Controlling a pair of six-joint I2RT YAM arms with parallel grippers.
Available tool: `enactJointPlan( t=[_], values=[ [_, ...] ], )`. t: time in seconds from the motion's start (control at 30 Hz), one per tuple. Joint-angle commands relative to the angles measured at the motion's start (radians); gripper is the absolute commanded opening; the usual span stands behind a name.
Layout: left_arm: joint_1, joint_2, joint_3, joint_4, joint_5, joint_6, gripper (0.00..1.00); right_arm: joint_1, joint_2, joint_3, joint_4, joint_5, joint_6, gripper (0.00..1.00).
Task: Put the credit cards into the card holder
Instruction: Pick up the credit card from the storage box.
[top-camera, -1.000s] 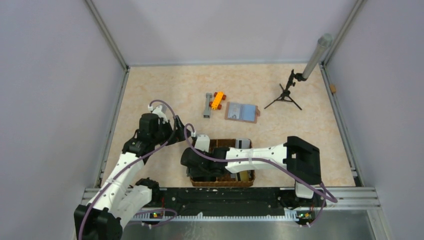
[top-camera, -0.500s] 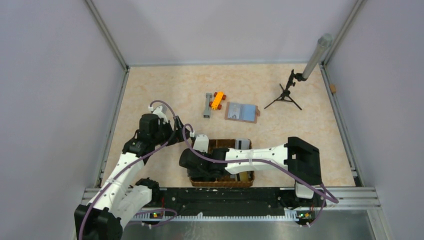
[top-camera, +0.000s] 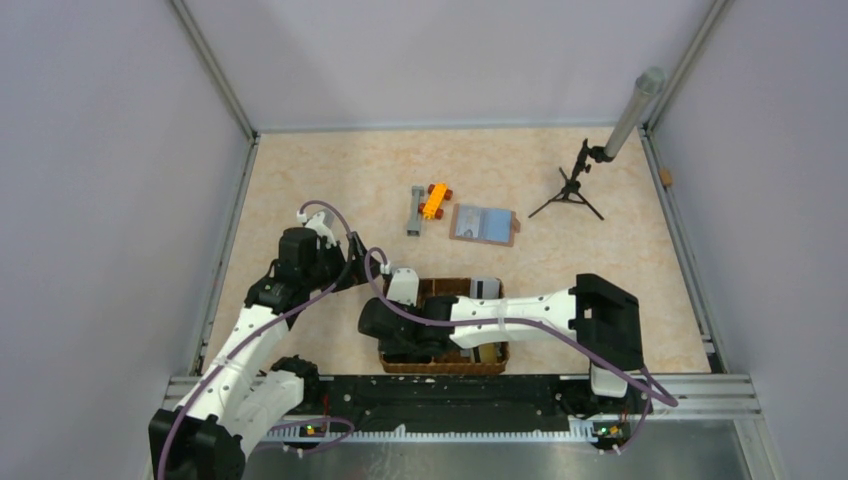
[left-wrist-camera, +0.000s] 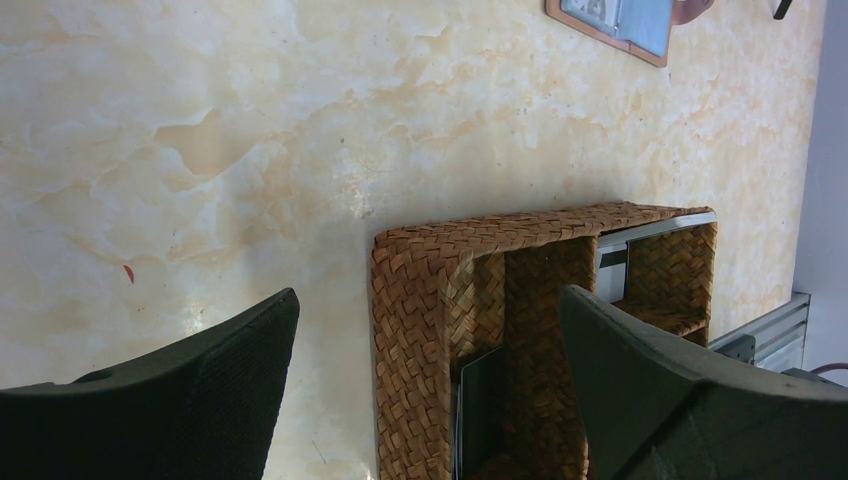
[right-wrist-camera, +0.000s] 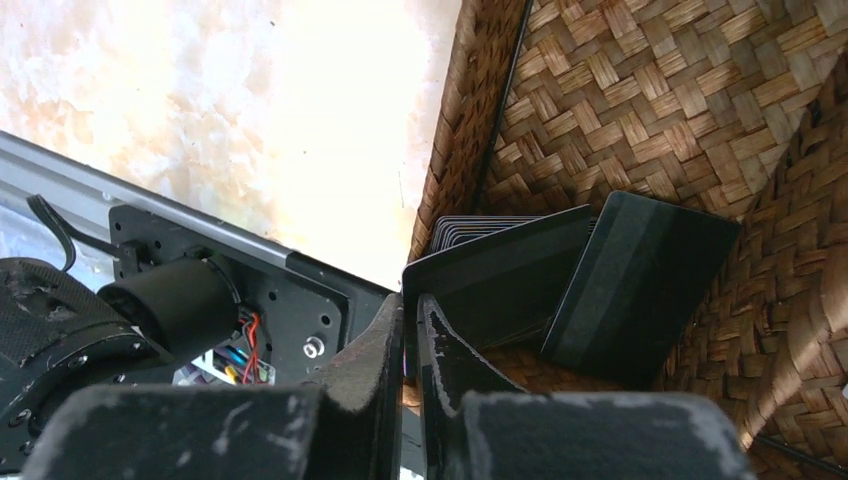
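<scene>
Several dark credit cards (right-wrist-camera: 500, 270) lean on edge in the left compartment of a woven basket (right-wrist-camera: 640, 90). My right gripper (right-wrist-camera: 412, 300) reaches into that compartment, its jaws shut on the edge of the front card. From above, the right gripper (top-camera: 398, 335) covers the basket's left end, while a grey card (top-camera: 485, 288) and a gold card (top-camera: 487, 353) show in other compartments. The card holder (top-camera: 483, 223) lies open, light blue inside, on the table beyond the basket; its corner (left-wrist-camera: 610, 18) shows in the left wrist view. My left gripper (left-wrist-camera: 428, 300) hangs open over the basket's left end, holding nothing.
The woven basket (top-camera: 445, 366) sits close to the near rail between both arms. An orange toy (top-camera: 435, 199) and a grey piece (top-camera: 414, 211) lie left of the card holder. A small black tripod (top-camera: 568, 192) with a grey tube stands at the back right.
The right gripper's jaws have closed onto a card in the basket. Both arms have hardly moved; the left gripper stays open.
</scene>
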Motion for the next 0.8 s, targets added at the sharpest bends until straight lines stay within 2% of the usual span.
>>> enactJointPlan(
  t=[0.0, 0.77],
  values=[
    [0.007, -0.022, -0.006, 0.031, 0.009, 0.004, 0.99, 0.022, -0.010, 0.062, -0.022, 0.046, -0.006, 0.02],
    [0.010, -0.022, 0.001, 0.017, -0.011, 0.006, 0.99, 0.055, 0.023, 0.152, -0.315, 0.206, -0.028, 0.00]
  ],
)
